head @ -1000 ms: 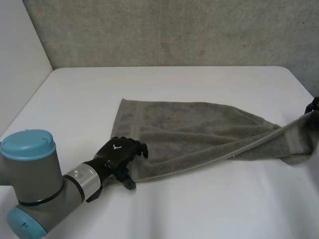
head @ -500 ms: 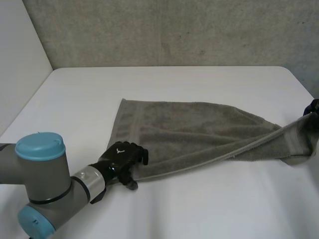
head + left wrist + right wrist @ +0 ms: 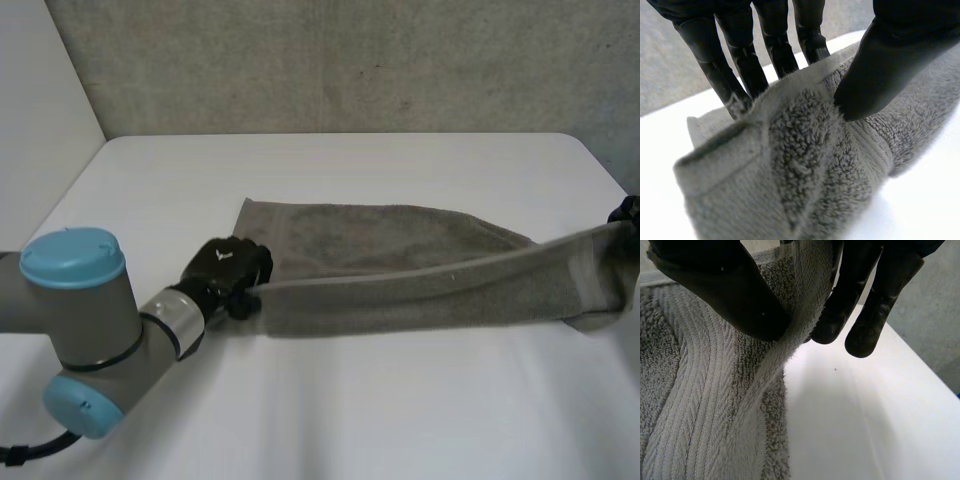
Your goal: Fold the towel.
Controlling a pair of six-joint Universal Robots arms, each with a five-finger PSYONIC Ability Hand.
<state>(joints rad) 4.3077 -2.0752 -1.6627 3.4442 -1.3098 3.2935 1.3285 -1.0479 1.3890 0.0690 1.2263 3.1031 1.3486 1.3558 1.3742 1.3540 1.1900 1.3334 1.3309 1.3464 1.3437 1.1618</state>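
White counter (image 3: pixel 400 400) bears a grey towel (image 3: pixel 400 240), near corners pinched aloft by left hand (image 3: pixel 225 268) and right hand (image 3: pixel 715 285), fold not yet laid.

A smooth white rectangular counter (image 3: pixel 400 400) with rounded far corners spreads across the head view, its surface plain and unmarked. Behind its far edge rises a rough grey concrete-looking wall (image 3: pixel 350 60), speckled and mottled, and a plain white side panel (image 3: pixel 40 110) stands along the counter's left edge, meeting the grey wall at the corner. The same white counter (image 3: pixel 840 415) and grey wall (image 3: pixel 670 75) appear in the wrist views.
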